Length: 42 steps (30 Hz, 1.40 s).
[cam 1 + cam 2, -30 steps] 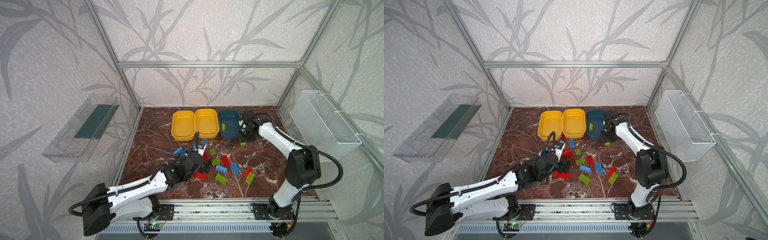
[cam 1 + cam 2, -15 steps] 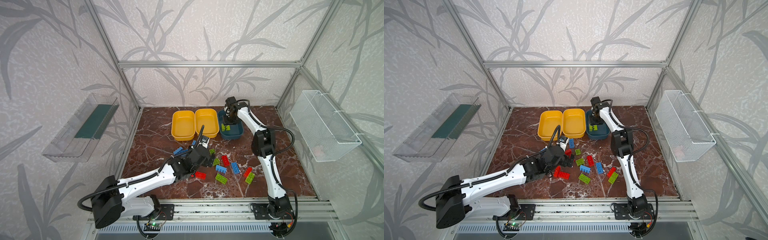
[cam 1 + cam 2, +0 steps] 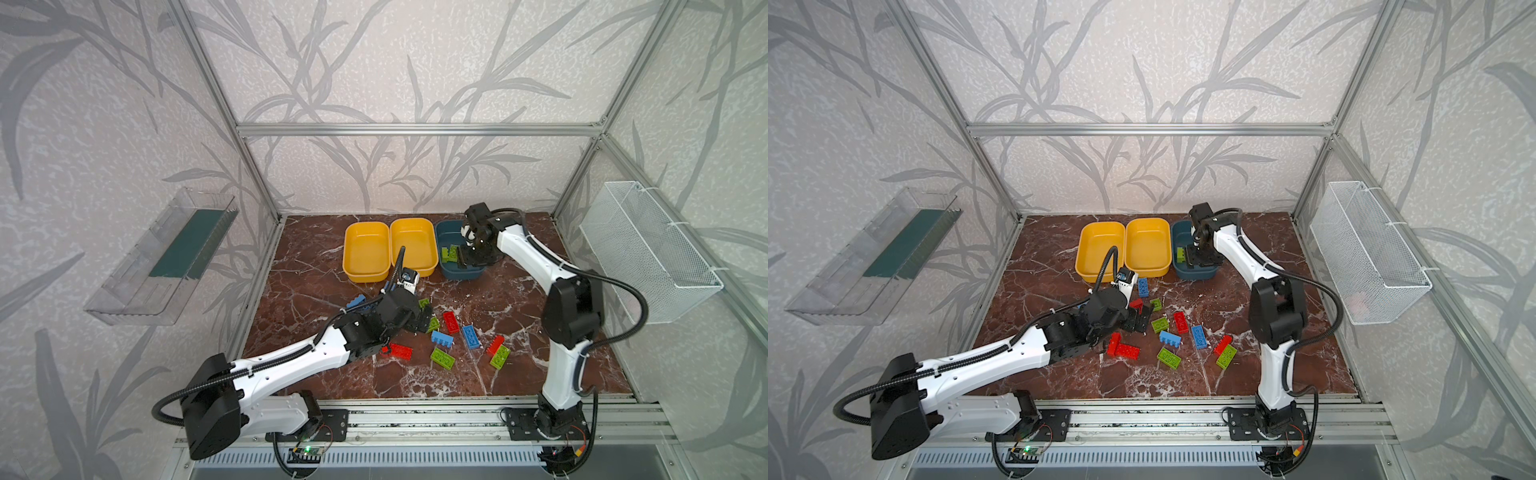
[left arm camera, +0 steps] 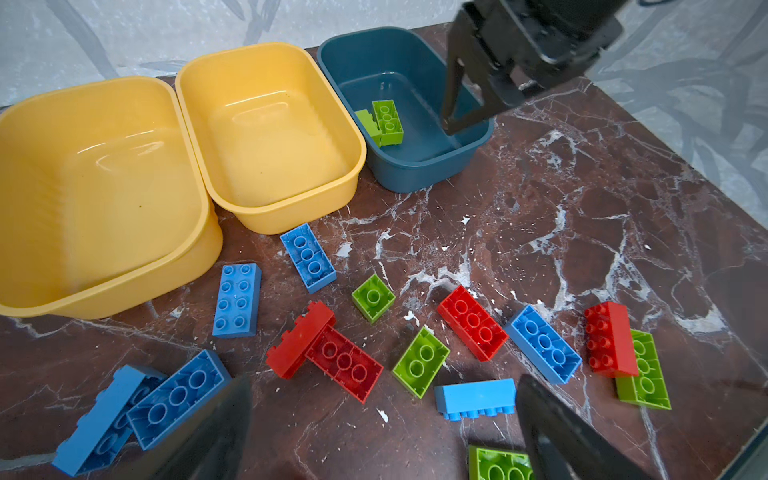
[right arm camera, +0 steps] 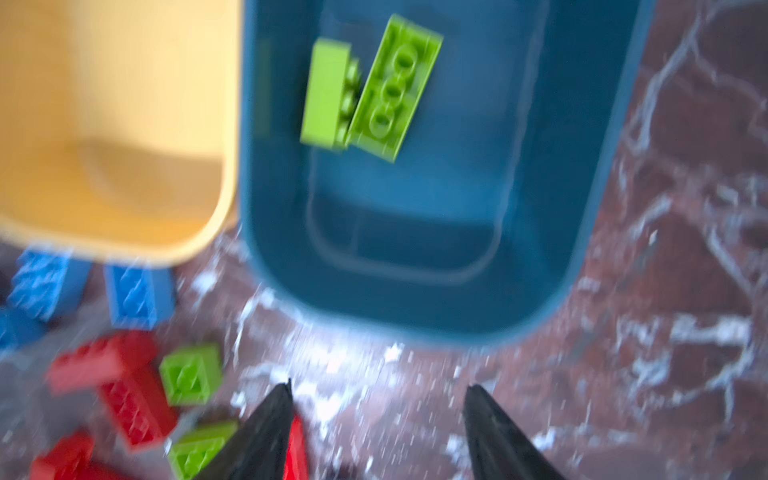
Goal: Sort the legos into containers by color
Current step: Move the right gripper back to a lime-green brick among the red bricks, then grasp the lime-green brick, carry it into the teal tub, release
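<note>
Blur softens the legos (image 5: 390, 91) seen past the right tool (image 5: 378, 386), gaping empty like the left tool (image 4: 384, 379).

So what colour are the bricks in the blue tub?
The bricks are lime green; clearest in left wrist view.

No writing, label, brand, number or sign can be read in any view. The studs of the legos (image 4: 471, 322) and the walls of the tubs (image 4: 291, 212) are too small or too blurred to show any lettering.
</note>
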Each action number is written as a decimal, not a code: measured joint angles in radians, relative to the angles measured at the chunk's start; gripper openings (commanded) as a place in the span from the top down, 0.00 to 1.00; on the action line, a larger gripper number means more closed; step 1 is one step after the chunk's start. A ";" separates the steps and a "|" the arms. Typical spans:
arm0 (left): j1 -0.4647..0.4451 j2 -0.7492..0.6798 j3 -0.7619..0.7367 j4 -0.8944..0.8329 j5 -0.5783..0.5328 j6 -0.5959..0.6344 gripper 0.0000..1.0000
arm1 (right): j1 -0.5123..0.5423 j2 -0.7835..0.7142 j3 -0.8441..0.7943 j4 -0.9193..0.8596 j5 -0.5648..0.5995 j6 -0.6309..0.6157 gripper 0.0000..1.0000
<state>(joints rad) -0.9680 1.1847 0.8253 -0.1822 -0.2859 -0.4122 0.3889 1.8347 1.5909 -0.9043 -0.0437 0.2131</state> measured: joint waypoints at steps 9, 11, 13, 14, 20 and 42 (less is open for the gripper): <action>-0.014 -0.270 -0.178 -0.056 0.022 -0.074 0.02 | 0.273 -0.136 -0.297 0.100 0.000 0.096 0.33; -0.014 -0.326 -0.208 -0.081 0.019 -0.092 0.01 | 0.299 -0.108 -0.290 0.124 -0.003 0.111 0.33; -0.014 -0.378 -0.234 -0.104 0.014 -0.112 0.02 | 0.307 -0.069 -0.270 0.143 -0.002 0.121 0.33; -0.014 -0.402 -0.245 -0.115 0.009 -0.122 0.02 | 0.308 -0.044 -0.254 0.151 -0.002 0.127 0.33; -0.014 -0.513 -0.285 -0.166 -0.032 -0.164 0.01 | 0.310 0.089 -0.167 0.193 -0.013 0.138 0.34; -0.014 -0.519 -0.325 -0.162 -0.168 -0.168 0.01 | 0.311 0.311 0.039 0.157 -0.029 0.125 0.72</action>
<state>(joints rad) -0.9817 0.6659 0.5003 -0.3439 -0.4541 -0.5804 0.6998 2.1456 1.6302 -0.7471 -0.0727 0.3382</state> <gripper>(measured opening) 0.989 0.328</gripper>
